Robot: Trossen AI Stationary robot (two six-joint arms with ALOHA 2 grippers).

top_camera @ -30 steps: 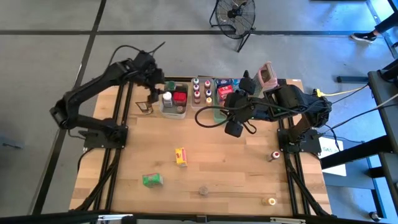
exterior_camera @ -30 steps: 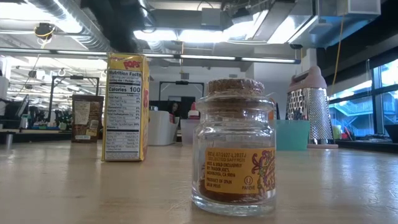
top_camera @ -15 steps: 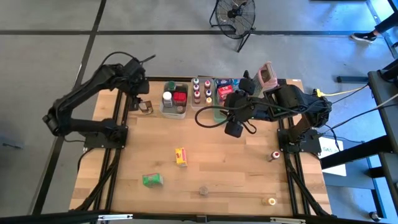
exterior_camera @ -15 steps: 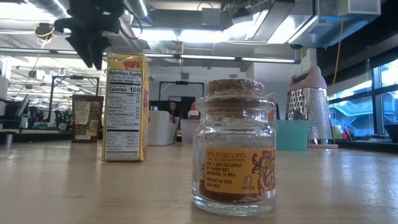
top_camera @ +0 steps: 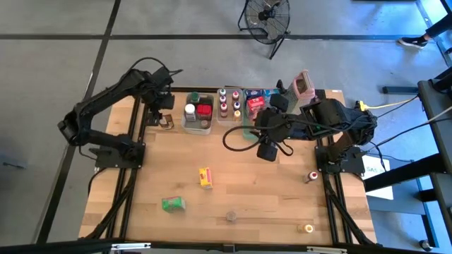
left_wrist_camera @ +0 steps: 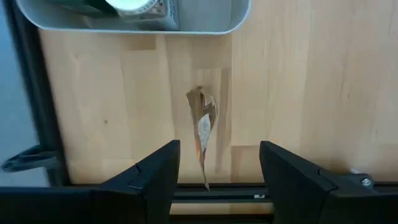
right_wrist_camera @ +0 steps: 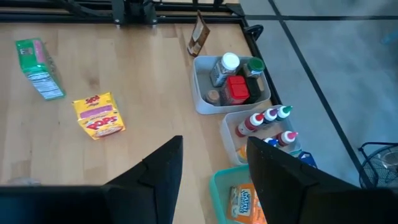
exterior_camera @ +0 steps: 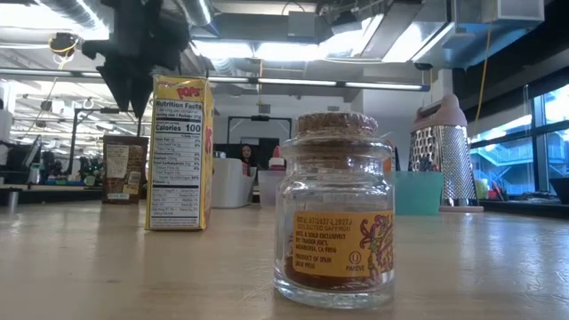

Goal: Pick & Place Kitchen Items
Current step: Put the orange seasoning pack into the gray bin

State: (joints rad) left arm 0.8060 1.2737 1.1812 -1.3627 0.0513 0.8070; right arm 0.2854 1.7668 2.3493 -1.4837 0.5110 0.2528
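A brown packet (left_wrist_camera: pixel 202 134) stands on its edge on the wood near the far left corner (top_camera: pixel 167 121), next to a clear tub. My left gripper (left_wrist_camera: pixel 217 155) hangs open straight above it (exterior_camera: pixel 133 80), fingers pointing down, one to each side of the packet and clear of it. My right gripper (right_wrist_camera: pixel 211 155) hovers open and empty over the table's middle back (top_camera: pixel 267 150). On the table sit a yellow box (top_camera: pixel 205 177), a green box (top_camera: pixel 172 204), a cork-topped jar (exterior_camera: pixel 336 209), a small bottle (top_camera: pixel 311 176) and a small jar (top_camera: pixel 306 228).
Along the far edge stand a clear tub (top_camera: pixel 189 128) with jars, a second tub (top_camera: pixel 229 118) of spice bottles, a green tray (top_camera: pixel 246 127) with boxes and a metal grater (top_camera: pixel 302 86). Black frame rails run down both sides of the table.
My left gripper has swung from beside the tub toward the table's left edge, tipped over until it points straight down, and sunk a little over the brown packet. In the low view it has moved left and a little down.
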